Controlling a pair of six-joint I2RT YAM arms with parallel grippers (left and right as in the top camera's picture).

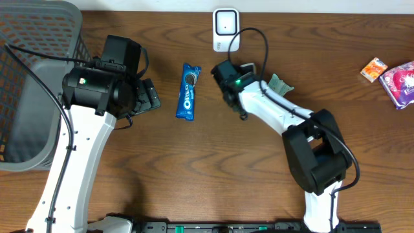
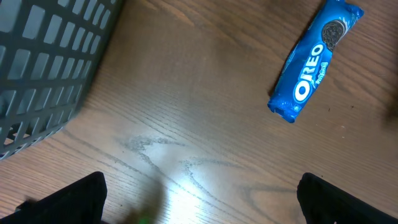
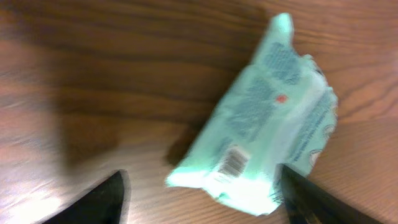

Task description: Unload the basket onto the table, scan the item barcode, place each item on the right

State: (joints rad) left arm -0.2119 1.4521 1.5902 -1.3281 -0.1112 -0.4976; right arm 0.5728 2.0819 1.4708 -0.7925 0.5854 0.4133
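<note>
My right end effector [image 3: 202, 177] is spread wide over the mint-green packet [image 3: 273, 106], which lies barcode-up on the counter [image 3: 93, 74]. My left end effector [image 2: 199, 199] gapes open near the Oreo pack [image 2: 314, 59].

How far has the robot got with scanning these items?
Done: nothing here shows a finished scan. In hand: the right hand is open over a mint-green packet that lies barcode-up on the table near the white scanner, not gripped. Left: the Oreo pack lies untouched near the open, empty left hand, and an orange packet and a pink packet wait at the far edge.
</note>
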